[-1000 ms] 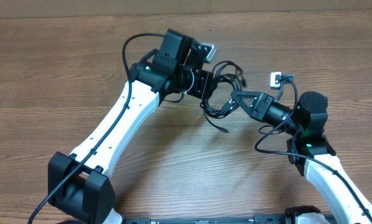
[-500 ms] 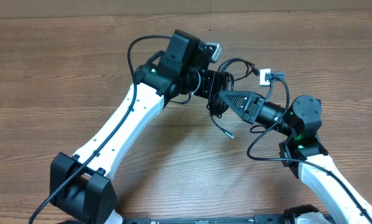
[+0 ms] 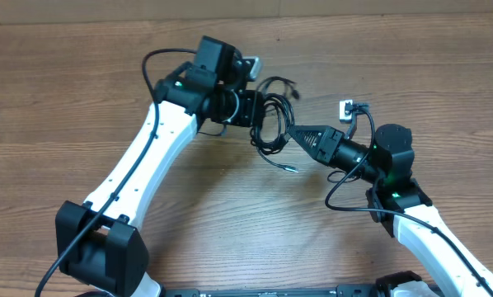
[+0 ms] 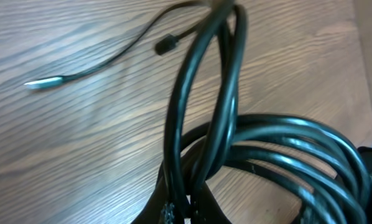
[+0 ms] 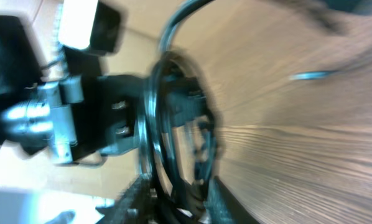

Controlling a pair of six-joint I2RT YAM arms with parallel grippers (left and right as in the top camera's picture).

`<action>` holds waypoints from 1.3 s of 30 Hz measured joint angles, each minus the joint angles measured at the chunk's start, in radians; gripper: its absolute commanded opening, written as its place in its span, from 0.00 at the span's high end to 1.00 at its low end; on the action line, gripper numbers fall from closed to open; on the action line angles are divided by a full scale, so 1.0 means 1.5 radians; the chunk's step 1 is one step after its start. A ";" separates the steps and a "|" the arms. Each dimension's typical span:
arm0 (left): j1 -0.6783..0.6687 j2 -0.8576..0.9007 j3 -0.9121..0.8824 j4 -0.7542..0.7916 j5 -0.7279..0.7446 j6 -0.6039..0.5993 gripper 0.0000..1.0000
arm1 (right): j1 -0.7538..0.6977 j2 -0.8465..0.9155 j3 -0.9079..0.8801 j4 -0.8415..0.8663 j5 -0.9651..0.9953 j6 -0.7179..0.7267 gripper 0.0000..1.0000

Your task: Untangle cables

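LEFT JAWS: closed on the cables [image 3: 269, 132], loops bunched at the tips | RIGHT JAWS: strands [image 5: 164, 124] lie between them; blur, cannot tell if clamped | STEP: confirm a single strand is taken, hold the left grip firm, draw apart slowly, stop if the knot tightens | LOCATION: bundle spans both jaws; silvery tip [image 3: 289, 170] hangs in the air just beside.

Overhead looks down; both wrist cameras crowd the cables [image 4: 223, 124].
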 measured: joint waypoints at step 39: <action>0.023 0.000 0.001 -0.141 -0.272 -0.326 0.96 | 0.003 0.000 0.001 -0.152 0.077 0.001 0.00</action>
